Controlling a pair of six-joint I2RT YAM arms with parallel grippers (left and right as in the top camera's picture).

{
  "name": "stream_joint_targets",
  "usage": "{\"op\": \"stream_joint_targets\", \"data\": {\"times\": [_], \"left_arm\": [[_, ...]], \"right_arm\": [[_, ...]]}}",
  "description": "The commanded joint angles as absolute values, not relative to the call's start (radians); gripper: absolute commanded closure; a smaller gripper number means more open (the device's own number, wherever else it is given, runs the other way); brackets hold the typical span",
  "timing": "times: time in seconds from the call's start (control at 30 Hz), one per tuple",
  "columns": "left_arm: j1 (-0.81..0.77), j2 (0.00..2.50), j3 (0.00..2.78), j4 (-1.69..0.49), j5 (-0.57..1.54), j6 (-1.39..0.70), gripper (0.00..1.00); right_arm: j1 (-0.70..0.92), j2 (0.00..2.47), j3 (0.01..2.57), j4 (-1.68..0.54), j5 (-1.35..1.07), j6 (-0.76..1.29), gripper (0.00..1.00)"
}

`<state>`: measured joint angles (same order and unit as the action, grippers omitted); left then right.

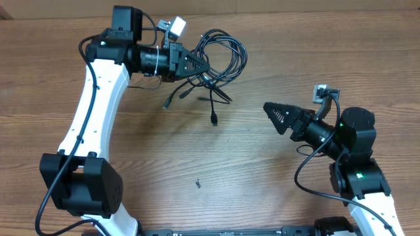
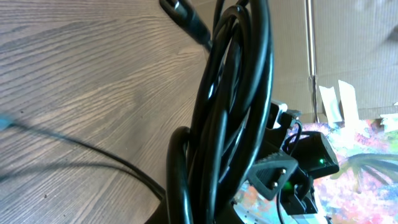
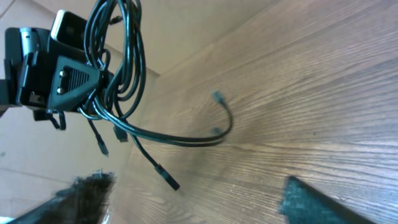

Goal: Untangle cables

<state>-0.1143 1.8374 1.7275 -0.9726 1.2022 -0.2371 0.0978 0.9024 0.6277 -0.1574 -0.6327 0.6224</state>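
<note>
The left claw [image 1: 199, 65] pinches the cables [image 1: 226, 51], which hang bunched over the desk's [image 1: 197, 151] far side. The right claw [image 1: 270, 110], spread, should take 1 loose plug end [image 1: 214, 120] and draw it gently away.

No words, numbers or signs can be read anywhere. Nothing is seen printed on the cables [image 2: 230, 93]. The coloured sheet [image 2: 367, 162] in the left wrist view shows only blurry paint patches, and no letters can be made out on it.
</note>
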Motion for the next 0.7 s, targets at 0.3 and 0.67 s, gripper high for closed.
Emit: {"op": "stream_joint_targets", "data": {"times": [0.3, 0.67], "left_arm": [[-0.126, 1.808, 1.744, -0.993, 1.222, -0.176, 0.96], [-0.181, 1.808, 1.744, -1.13, 1.193, 0.021, 0.96]], "right_arm": [[0.096, 0.895, 0.648, -0.145, -0.622, 0.62, 0.0], [0.096, 0.895, 0.648, -0.143, -0.622, 0.62, 0.0]]}}
